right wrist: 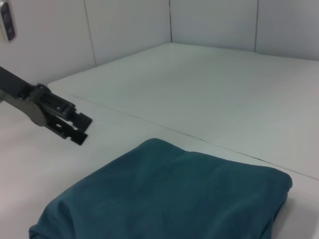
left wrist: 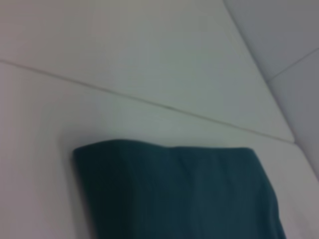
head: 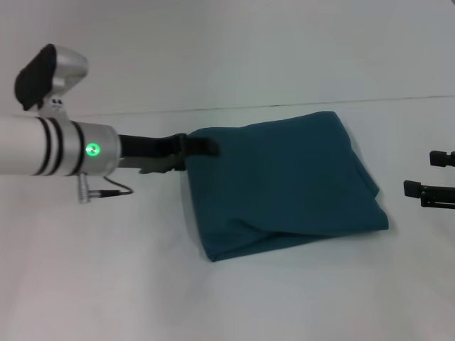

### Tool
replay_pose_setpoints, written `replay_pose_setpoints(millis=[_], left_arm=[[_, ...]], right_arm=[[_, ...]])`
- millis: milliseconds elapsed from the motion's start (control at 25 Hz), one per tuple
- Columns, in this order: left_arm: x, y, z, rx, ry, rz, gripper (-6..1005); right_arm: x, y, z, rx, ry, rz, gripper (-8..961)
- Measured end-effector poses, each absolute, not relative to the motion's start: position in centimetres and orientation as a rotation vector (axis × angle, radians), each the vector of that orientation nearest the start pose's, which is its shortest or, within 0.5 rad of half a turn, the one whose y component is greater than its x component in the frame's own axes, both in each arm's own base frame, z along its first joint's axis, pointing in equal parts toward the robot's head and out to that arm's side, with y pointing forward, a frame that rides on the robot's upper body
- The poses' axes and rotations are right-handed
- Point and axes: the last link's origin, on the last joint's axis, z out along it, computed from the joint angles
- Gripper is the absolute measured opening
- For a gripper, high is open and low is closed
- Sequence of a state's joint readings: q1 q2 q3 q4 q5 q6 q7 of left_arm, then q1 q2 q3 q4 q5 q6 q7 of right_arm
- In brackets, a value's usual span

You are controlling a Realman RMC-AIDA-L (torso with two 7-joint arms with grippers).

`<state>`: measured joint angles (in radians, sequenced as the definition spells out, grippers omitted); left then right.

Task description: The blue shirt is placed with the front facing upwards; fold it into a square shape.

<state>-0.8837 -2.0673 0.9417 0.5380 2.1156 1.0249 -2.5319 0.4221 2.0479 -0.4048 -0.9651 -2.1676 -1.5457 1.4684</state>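
The blue shirt (left wrist: 179,194) lies folded on the white counter (left wrist: 124,64), its cloth smooth with faint lengthwise creases and one rounded corner showing. No lettering shows on the part in view. A thin dark seam (left wrist: 149,102) runs across the counter beyond the shirt.

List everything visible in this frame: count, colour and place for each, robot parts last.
blue shirt: one, dark teal-blue, folded into a rough square, centre of the table.
table: one, white, under the shirt, a dark seam line across its far part.
left gripper: one, black on a silver-white arm with a green light, at the shirt's far left corner, above the table.
right gripper: one, black, at the right edge, apart from the shirt.
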Motion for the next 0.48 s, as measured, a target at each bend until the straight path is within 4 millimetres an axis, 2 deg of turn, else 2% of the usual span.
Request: replay_pose_setpoints(millis=[120, 320, 480], left_arm=[[-18.7, 43.5, -3.1, -2.245, -1.713, -0.408, 821], [-19.2, 43.2, -3.0, -2.269, -1.7, -0.308, 813], [-19.2, 43.1, -3.0, -2.267, -1.716, -0.297, 806]], right_arm=[[32.5, 32.1, 10.0, -2.375, 0.684, 0.425, 940], [32.2, 31.8, 9.2, -2.423, 0.625, 0.414, 940], [31.0, 30.3, 8.1, -2.564, 0.46, 0.438, 940]])
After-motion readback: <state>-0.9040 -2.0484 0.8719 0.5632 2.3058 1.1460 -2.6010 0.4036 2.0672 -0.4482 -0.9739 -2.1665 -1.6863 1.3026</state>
